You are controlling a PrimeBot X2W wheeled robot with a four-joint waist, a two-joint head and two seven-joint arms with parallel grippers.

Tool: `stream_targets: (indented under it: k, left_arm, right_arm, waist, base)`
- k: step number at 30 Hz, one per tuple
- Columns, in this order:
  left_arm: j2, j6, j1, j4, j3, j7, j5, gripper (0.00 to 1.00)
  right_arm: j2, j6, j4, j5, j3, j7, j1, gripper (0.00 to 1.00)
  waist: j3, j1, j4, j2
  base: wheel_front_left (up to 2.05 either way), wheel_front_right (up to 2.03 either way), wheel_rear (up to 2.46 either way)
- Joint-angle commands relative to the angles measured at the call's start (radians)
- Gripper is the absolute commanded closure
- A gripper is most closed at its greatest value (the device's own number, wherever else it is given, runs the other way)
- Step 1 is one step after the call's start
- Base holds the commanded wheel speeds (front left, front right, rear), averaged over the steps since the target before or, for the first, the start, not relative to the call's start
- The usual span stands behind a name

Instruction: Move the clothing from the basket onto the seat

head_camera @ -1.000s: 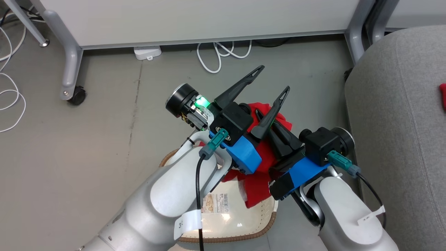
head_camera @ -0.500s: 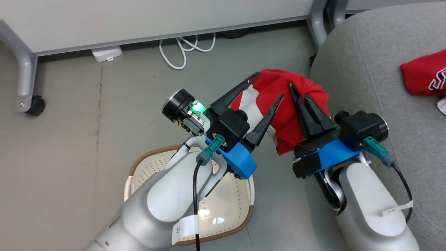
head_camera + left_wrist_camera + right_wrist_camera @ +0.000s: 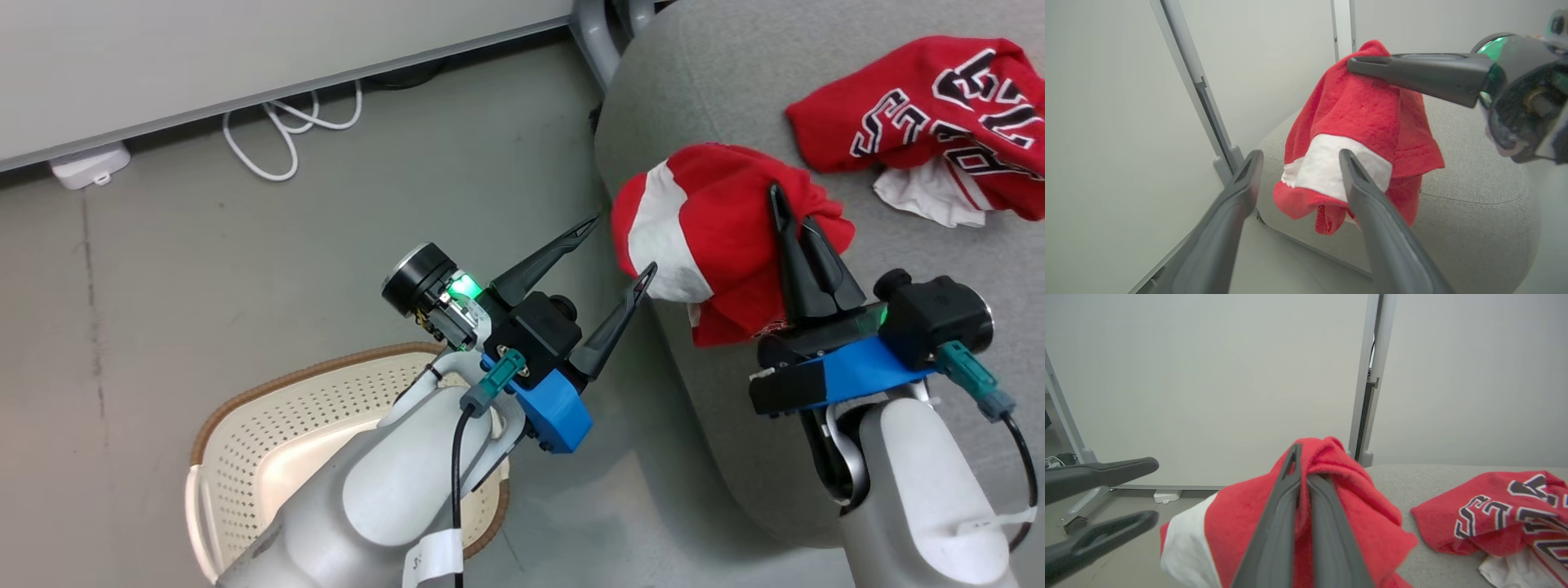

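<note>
Right gripper (image 3: 788,208) fingers pinching red garment (image 3: 718,237) over the seat (image 3: 735,98) edge, left gripper (image 3: 623,245) fingers spread, empty, second garment (image 3: 922,114) lying on the seat

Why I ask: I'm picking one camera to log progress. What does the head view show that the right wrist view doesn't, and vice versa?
Head view's extras: the basket on the floor and the pale left forearm. Right wrist view's extra: a castor under a grey frame leg. Shared: the right end effector shut on the red garment at the edge of the seat, the open left end effector, and the second garment lying on it.
</note>
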Motion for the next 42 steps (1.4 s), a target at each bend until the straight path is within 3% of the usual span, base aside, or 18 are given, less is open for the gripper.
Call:
stream_targets:
  k: [1, 16, 26, 32, 42]
  left_arm:
    - [0.006, -0.001, 0.014, 0.0, -0.007, -0.003, 0.003, 0.0]
    - [0.0, -0.014, 0.018, 0.017, -0.045, -0.003, 0.001, 0.0]
    - [0.014, 0.0, -0.026, -0.004, -0.032, -0.003, 0.009, 0.0]
    - [0.029, 0.004, -0.08, -0.021, -0.031, 0.008, 0.024, 0.0]
    - [0.051, 0.012, -0.167, -0.064, -0.032, 0.029, 0.055, 0.0]
  right_arm:
    - [-0.002, 0.0, -0.024, -0.005, -0.024, -0.001, 0.036, 1.0]
    - [0.0, 0.0, -0.111, -0.003, -0.115, -0.001, 0.158, 1.0]
    - [-0.009, 0.0, -0.151, -0.009, -0.132, -0.001, 0.002, 1.0]
    - [-0.059, 0.0, -0.192, -0.021, -0.201, -0.001, -0.215, 1.0]
    - [-0.235, 0.0, -0.204, -0.028, -0.441, -0.001, -0.472, 1.0]
  waist:
    - [0.002, -0.0001, -0.054, -0.0001]
    - [0.011, -0.0001, -0.118, -0.0001]
    - [0.069, -0.0001, -0.089, -0.0001]
    - [0.174, -0.0001, -0.059, -0.0001]
    - [0.336, -0.0001, -0.015, -0.0001]
  base:
    - [0.0, 0.0, 0.0]
    - [0.0, 0.0, 0.0]
    - [0.0, 0.0, 0.0]
    - [0.0, 0.0, 0.0]
    - [0.0, 0.0, 0.0]
